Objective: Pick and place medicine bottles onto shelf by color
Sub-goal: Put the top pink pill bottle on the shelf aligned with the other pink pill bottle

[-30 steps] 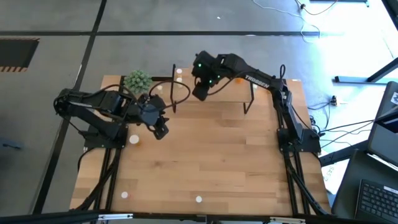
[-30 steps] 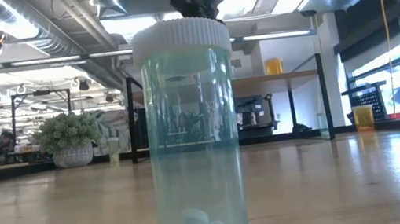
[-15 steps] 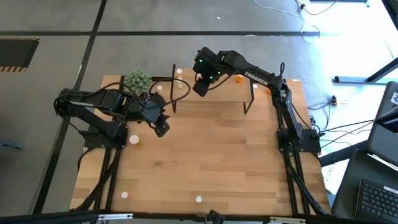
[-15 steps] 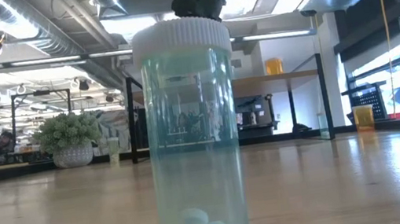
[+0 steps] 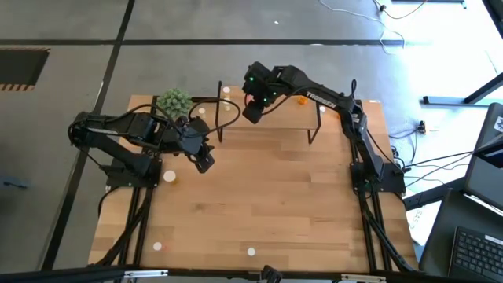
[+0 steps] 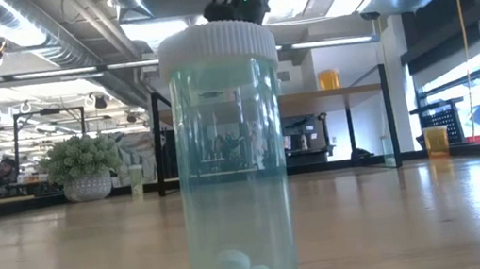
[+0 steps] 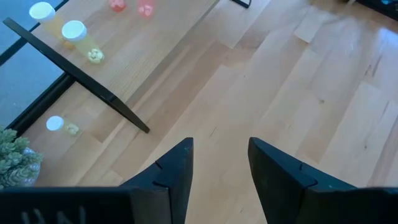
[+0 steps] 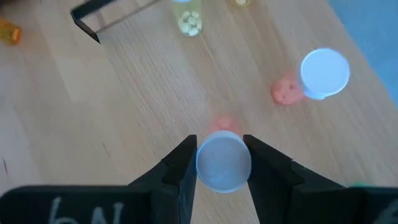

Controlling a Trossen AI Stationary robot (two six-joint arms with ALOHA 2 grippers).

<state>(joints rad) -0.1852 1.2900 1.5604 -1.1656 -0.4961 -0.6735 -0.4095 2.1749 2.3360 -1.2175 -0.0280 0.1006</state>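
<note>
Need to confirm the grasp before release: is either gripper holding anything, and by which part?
The right gripper clamps a pink-red bottle by its white cap; the left gripper is empty.

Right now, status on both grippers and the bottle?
Right gripper shut on pink bottle above shelf. Left gripper open, empty, over table. Another pink bottle stands close by.

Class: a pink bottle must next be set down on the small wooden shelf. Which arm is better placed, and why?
The right. Its pincer already grips a white-capped pink bottle above the light-wood shelf, beside another pink bottle. The left pincer hangs empty over the wooden table.
</note>
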